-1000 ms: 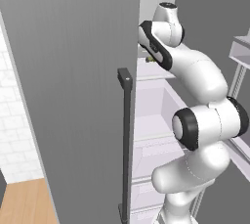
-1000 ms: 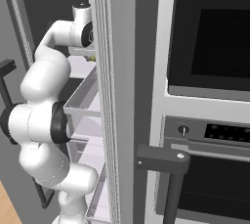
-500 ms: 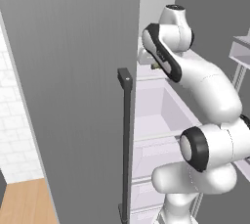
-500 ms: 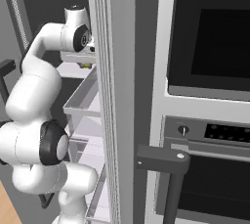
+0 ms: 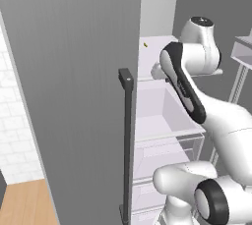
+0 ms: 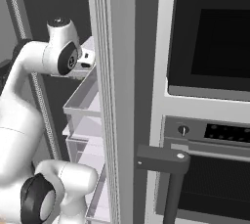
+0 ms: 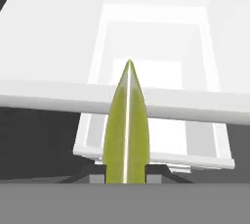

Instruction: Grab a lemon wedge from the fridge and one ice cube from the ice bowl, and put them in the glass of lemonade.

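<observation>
The gripper (image 7: 126,175), bottom centre of the hand view, was closed on the lemon wedge (image 7: 126,127), white fridge (image 7: 161,42) shelves filling the frame behind it.

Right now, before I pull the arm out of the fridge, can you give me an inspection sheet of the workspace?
Surface: white fridge shelf, with a clear drawer below it.
Job's things: tiny yellow-green lemon wedge between the fingers, tip pointing away from the hand; tall matte grey fridge, door open.
Clutter: small yellow speck on the upper shelf, too small to identify.
Grippers: dark fingers shut on the lemon wedge.
Cables: nothing seen.
Surroundings: black built-in oven beside the fridge; wooden floor.
</observation>
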